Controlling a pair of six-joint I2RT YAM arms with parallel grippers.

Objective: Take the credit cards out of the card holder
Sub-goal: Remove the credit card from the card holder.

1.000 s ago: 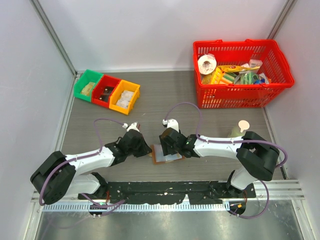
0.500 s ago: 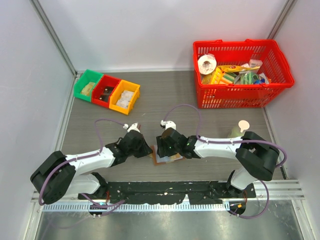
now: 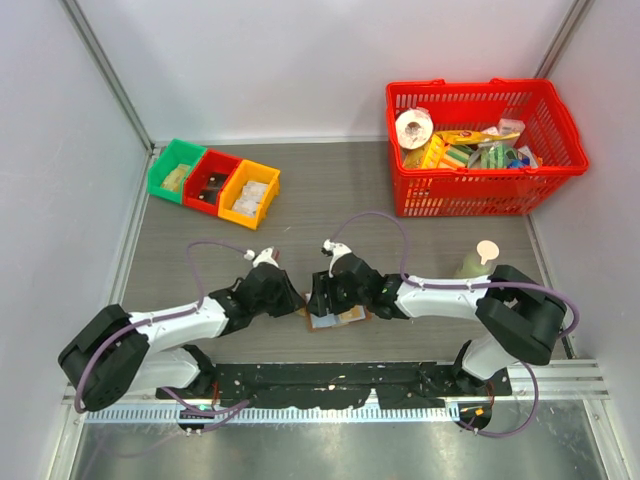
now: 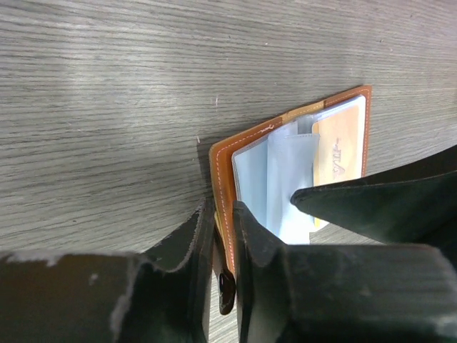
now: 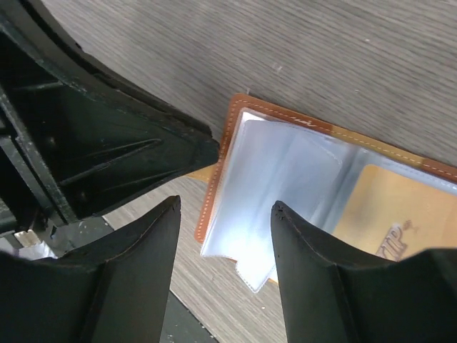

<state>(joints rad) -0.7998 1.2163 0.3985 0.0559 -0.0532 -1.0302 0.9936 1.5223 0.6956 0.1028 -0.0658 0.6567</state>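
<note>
Card holder (image 3: 336, 318) lies open on the table (image 3: 330, 200), inside up, just ahead of the arm bases and between the two grippers.

Left gripper (image 4: 223, 214): jaws almost closed, straddling the brown cover edge. I can't tell from the wrist cam whether they're pinching it or just loose around it.

Right gripper (image 5: 225, 206): jaws wide, nothing held, poised over the pale blue leaves (image 5: 278, 179). In the left wrist view one finger's tip lies over a leaf.

One tan printed card (image 5: 400, 214) shows in the far pocket. The pale leaves are clear sleeves, not cards.

Handling, my read: the holder is light & floppy, so it'll slide or fold shut w/o the left side pinning the cover. Cards look thin, stiff, slick and sit flat in the pockets, so there's no edge to grab from above. I'd keep the cover down, catch a card's exposed edge w/ a narrow pinch, then pull along the pocket, not up. Risk: nipping a sleeve w/ it & dragging the whole holder.
</note>
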